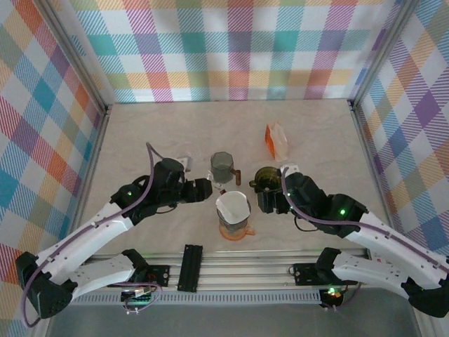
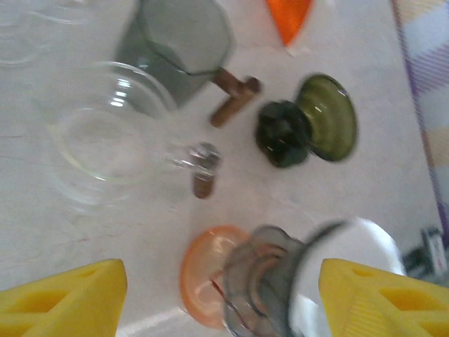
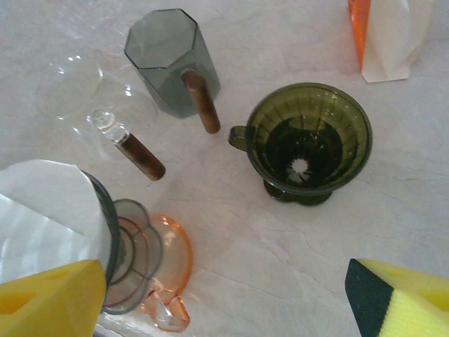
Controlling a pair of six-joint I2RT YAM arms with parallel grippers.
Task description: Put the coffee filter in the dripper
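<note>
Both arms reached forward from their bases over the desk (image 1: 330,140), elbows bent, forearms converging on the centre.

Left hand (image 1: 205,189): pointed toward the right, just left of the filter stack. In the left wrist view its yellow fingers (image 2: 70,295) stood wide apart, gripping nothing.

Right hand (image 1: 264,201): pointed toward the left, just right of the stack and close in front of the green dripper (image 3: 309,140). Its yellow fingers (image 3: 49,298) were likewise spread wide, nothing between them.

White paper coffee filter (image 1: 233,206): seated, opened out, in a smoky grey glass dripper (image 3: 130,253). That dripper stood on an orange glass base with a small handle (image 3: 175,260). The stack sat near the front of the desk, between the two hands.

Green dripper: upright on the desk, behind and right of the stack, apart from it, ribs and bottom hole in plain view.

Other items:
- Grey faceted cup with a wooden handle (image 3: 168,56), behind the stack, left of the green dripper.
- Clear glass vessel with a brown-tipped handle (image 3: 98,105), just left of the cup.
- Orange-and-white packet (image 1: 277,140), farther back on the right.
</note>
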